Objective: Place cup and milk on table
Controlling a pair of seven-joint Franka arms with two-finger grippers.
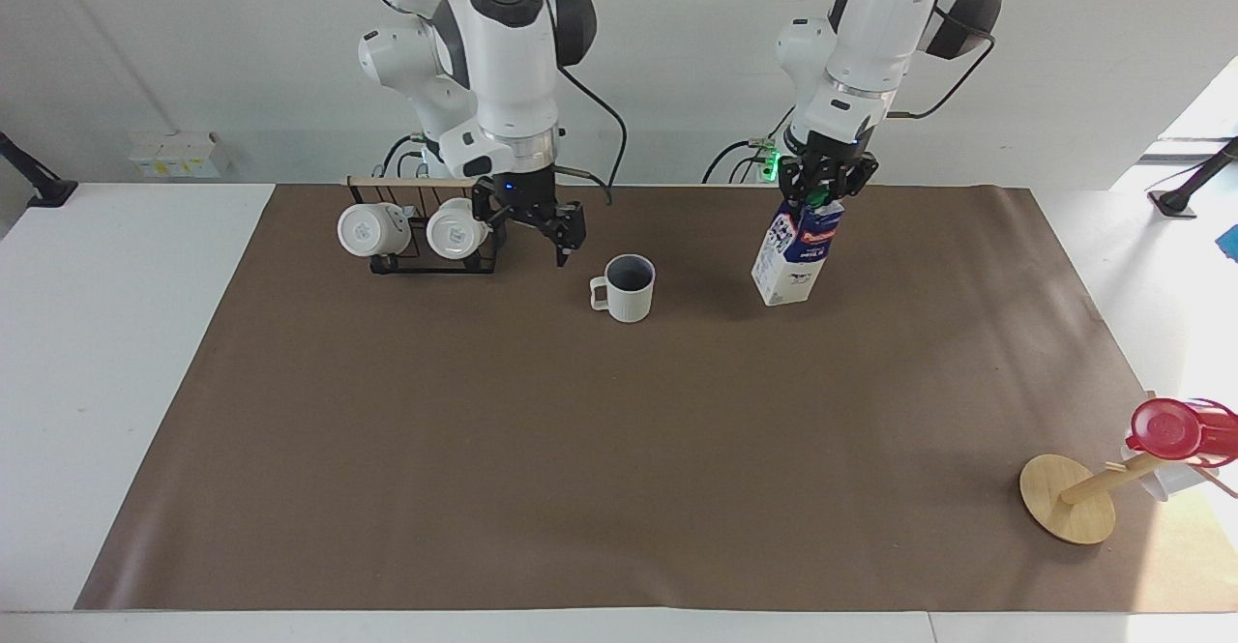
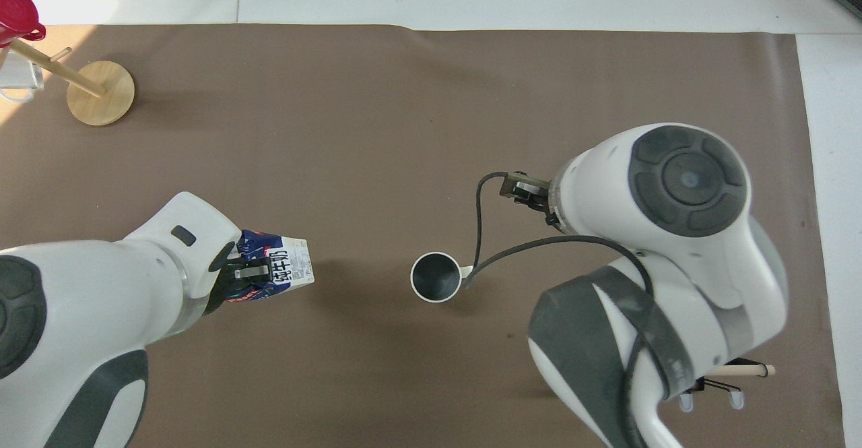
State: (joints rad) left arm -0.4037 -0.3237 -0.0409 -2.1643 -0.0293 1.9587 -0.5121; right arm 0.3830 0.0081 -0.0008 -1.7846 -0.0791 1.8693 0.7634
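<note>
The two white mugs (image 1: 416, 228) with smiley faces are seen at the upper left of the facing view, hung on a black wire rack (image 1: 433, 258) with a wooden rod across its top, close to the robots' edge of the brown sheet. Just beside the rack, raised in the air, the right gripper (image 1: 530, 229) is seen with its fingers spread apart and nothing between them; in the overhead view it is seen just right of the centre of the frame. At the upper centre-right of the facing view, the milk (image 1: 799, 253) is clasped by its green-capped top in the left gripper (image 1: 820, 190), whose fingers are closed on it; the carton is tilted, and whether its base touches the sheet cannot be told. In the overhead view the carton (image 2: 275, 275) is seen at the lower left. The cup (image 1: 626, 287) stands upright on the table (image 1: 126, 363), slightly farther from the robots, between rack and milk, apart from both grippers; its dark inside (image 2: 436, 277) is seen to hold nothing. Farthest out, at the lower right of the facing view, a wooden stand (image 1: 1068, 498) with a round base stands upright, with a red mug (image 1: 1174, 428) at its upper end.
</note>
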